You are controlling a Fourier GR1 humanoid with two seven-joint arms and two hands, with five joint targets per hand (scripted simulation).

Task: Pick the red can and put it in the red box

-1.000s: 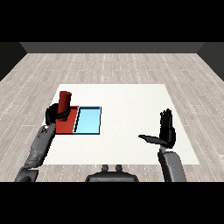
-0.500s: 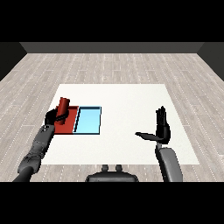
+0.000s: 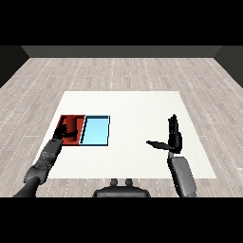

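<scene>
Red cylindrical can [image 3: 72, 125] was held low inside the flat red tray [image 3: 65, 119] by the curled black left hand [image 3: 61, 133], best released only once seated upright.

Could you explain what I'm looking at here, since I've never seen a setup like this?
This is a humanoid robot seen from its own head, looking down across a white table. Its two grey forearms come in from the lower corners, each ending in a black hand. On the table lie a red tray and a light blue tray, side by side. The left hand is over the red tray, curled round a red can, which looks low in the tray. The right hand is open above the table, holding nothing.
</scene>
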